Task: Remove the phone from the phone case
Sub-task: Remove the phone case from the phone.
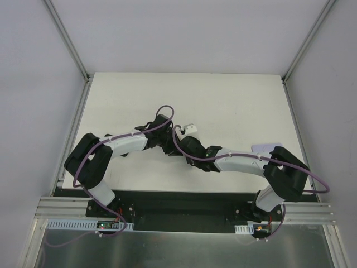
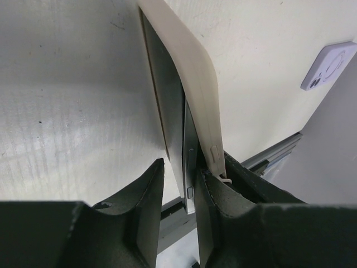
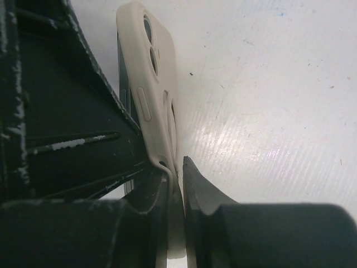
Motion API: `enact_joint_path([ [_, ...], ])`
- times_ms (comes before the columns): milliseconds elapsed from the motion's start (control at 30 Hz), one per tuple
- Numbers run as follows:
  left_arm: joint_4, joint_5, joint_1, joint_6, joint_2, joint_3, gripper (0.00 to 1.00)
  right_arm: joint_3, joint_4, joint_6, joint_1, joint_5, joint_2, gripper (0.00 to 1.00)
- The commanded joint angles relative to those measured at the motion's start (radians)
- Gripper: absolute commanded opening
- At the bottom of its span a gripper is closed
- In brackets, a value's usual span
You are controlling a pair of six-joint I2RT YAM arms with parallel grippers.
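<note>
Both arms meeting mid-table over the phone case
Top: white table, grey walls, left arm and right arm bent inward, wrists nearly touching. Left wrist: left gripper fingers apart, dark phone edge-on between them, the cream case outside the right finger, gap beside one finger; lilac phone case beyond, marks unreadable. Right wrist: right gripper pinched tight on the phone case's lip

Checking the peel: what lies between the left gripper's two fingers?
In the left wrist view, the phone stands edge-on between the fingers of the left gripper; the cream case bows away to its right.
</note>
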Motion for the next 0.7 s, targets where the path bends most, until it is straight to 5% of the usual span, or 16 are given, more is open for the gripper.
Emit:
enact_joint_path([
  [0,-0.511,-0.244,-0.002,0.079,0.134,-0.195,0.19,0.041,0.105,0.008,-0.015,0.187,-0.145,0.01],
  [433,-0.515,-0.286,-0.005,0.067,0.244,-0.036,0.12,0.044,0.131,0.005,-0.023,0.148,-0.125,0.01],
  [567,-0.512,-0.286,-0.003,0.058,0.264,-0.034,0.0,0.041,0.119,0.011,-0.031,0.145,-0.128,0.01],
  [667,-0.506,-0.286,-0.005,0.048,0.253,-0.053,0.0,0.031,0.114,0.046,-0.049,0.131,-0.139,0.01],
])
